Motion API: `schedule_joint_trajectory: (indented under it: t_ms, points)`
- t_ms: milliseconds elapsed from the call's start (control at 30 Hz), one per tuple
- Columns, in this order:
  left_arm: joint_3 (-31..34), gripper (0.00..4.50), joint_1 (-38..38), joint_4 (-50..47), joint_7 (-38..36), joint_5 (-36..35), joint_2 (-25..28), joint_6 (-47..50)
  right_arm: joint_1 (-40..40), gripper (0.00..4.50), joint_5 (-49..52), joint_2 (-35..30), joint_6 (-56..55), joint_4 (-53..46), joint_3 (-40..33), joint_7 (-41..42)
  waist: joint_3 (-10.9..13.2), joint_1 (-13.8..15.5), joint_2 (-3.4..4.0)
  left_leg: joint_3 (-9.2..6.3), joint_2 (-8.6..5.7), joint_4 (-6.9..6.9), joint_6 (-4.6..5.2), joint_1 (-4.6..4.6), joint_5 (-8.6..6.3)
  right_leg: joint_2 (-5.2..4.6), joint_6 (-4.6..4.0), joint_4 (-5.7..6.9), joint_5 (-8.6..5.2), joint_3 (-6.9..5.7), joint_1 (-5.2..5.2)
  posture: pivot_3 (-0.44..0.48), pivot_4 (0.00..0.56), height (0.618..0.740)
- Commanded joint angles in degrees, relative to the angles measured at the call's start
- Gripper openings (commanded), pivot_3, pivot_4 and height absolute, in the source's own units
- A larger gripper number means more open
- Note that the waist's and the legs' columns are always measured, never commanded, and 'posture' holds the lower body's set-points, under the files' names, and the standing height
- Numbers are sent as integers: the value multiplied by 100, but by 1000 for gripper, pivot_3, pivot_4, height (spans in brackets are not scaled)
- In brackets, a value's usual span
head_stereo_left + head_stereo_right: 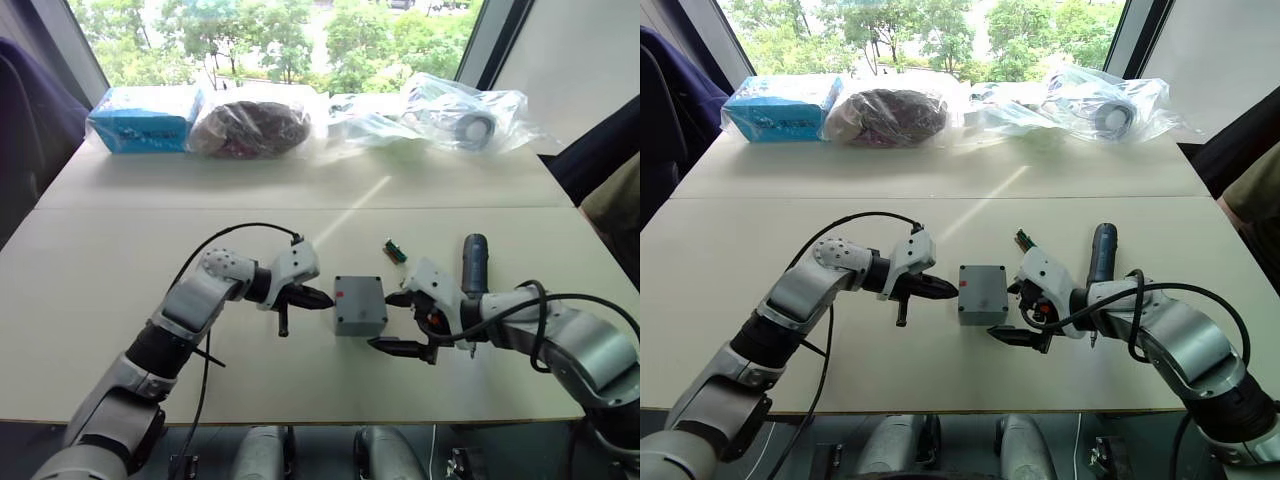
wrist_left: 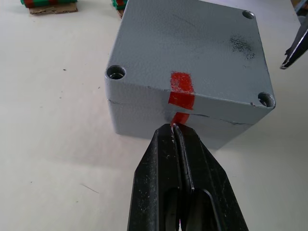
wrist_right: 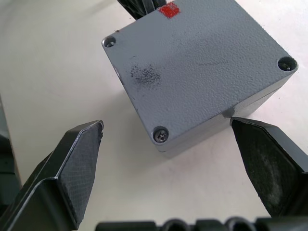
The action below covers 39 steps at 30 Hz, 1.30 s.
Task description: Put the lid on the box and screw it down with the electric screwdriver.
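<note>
The square grey plastic box point(image 1: 360, 306) sits on the white table point(image 1: 120, 270) near its front centre, between the two grippers. The flat grey plastic lid point(image 2: 192, 53) lies on top of it, edges aligned, a red tape mark running across the seam on the side facing 9 o'clock. A screw head sits in one corner hole in the right wrist view; the other corner holes are too dark to judge.

Left gripper point(image 1: 322, 297): black fingers pressed together, holding nothing, tips at the red mark on the box's 9 o'clock side; contact versus a hair's gap cannot be told.

Right gripper point(image 1: 401, 323): fingers point(image 3: 72, 168) spread wide, empty, just off the box's 3 o'clock side and straddling its near corner without touching.

The long dark blue-black cylindrical electric screwdriver point(image 1: 474, 260) lies on the table at about 2 o'clock from the box, beyond the right gripper. A small green-and-red block point(image 1: 395, 251) lies at 1 o'clock, near the box.

Far table edge, 12 o'clock: blue carton point(image 1: 145, 118) and clear plastic bags point(image 1: 460, 115) of parts, below a window onto green trees.
</note>
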Motion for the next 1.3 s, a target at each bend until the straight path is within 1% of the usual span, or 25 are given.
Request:
schedule_joint_trajectory:
  t_ms: [33, 100, 167, 267, 333, 467, 567, 667, 700, 1033, 1300]
  points:
    - [231, 0, -188, 4, -22, -42, 132, -125, 110, 4435, 291, -73, 167, -366, -440, -35, 0, -1, 0, 0, 0, 0, 0, 0, 0, 0, 0, 0, 0, 0, 0, 0, 150, 740]
    - [350, 0, -218, 1, -67, -144, 221, -87, 222, 4435, 461, -128, 336, -465, -752, -69, 0, 3, 0, 0, 0, 0, 0, 0, 0, 0, 0, 0, 0, 0, 0, 0, 150, 740]
    - [525, 0, -249, 67, -96, -269, 298, -50, 274, 4435, 741, -89, 535, -467, -1275, -153, 0, -2, 0, 0, 1, 0, 0, 0, 0, 0, 0, 0, 0, 0, 0, 0, 150, 740]
    - [815, 0, -334, 60, -153, -585, 321, 149, 263, 4435, 809, 54, 556, -146, -1898, -450, 0, 0, 0, 0, 1, 0, 0, 1, 0, -1, 0, 1, 0, 0, 0, 0, 150, 740]
    - [931, 0, -395, -10, -187, -764, 294, 288, 242, 4435, 526, 121, 380, 169, -1964, -719, 0, 6, 0, 0, 1, 0, 0, 1, 0, -1, 0, 1, 0, 0, 2, 0, 150, 740]
    - [959, 0, -477, -198, -182, -962, 225, 467, 250, 4435, 37, 296, 4, 657, -1794, -1099, 0, 0, 0, 2, -2, 1, 0, 1, 0, -2, 0, 1, 0, 1, 2, 0, 150, 740]
    - [874, 0, -545, -304, -119, -960, 159, 472, 176, 3794, -218, 489, -230, 958, -1498, -1205, 0, -6, 0, 3, -1, 0, -1, 1, 0, 3, 0, 1, 0, 1, 1, 0, 150, 740]
    - [837, 0, -546, -401, -90, -975, 128, 496, 89, 2706, -351, 571, -377, 1141, -1358, -1196, 0, -11, 0, 3, 0, -1, -1, 1, 1, 5, 0, 2, 0, 1, -1, 0, 150, 740]
    - [826, 0, -534, -446, -90, -978, 127, 506, 60, 2521, -397, 575, -430, 1185, -1300, -1175, 0, -12, 0, 4, 0, -1, -1, 1, 1, 5, 0, 2, 0, 2, -1, 0, 150, 740]
    - [801, 0, -439, -681, 8, -999, 117, 603, -48, 2521, -663, 631, -716, 1478, -973, -1069, 0, -4, 0, 4, 0, 0, -1, 1, 1, 4, 1, 2, 0, 4, 0, 0, 150, 740]
    - [750, 0, -390, -669, 132, -1001, 76, 592, -172, 2521, -845, 724, -876, 1711, -804, -1030, 0, -1, 0, 4, 0, 0, -2, 1, 1, 4, 1, 2, 0, 3, 0, 0, 150, 740]
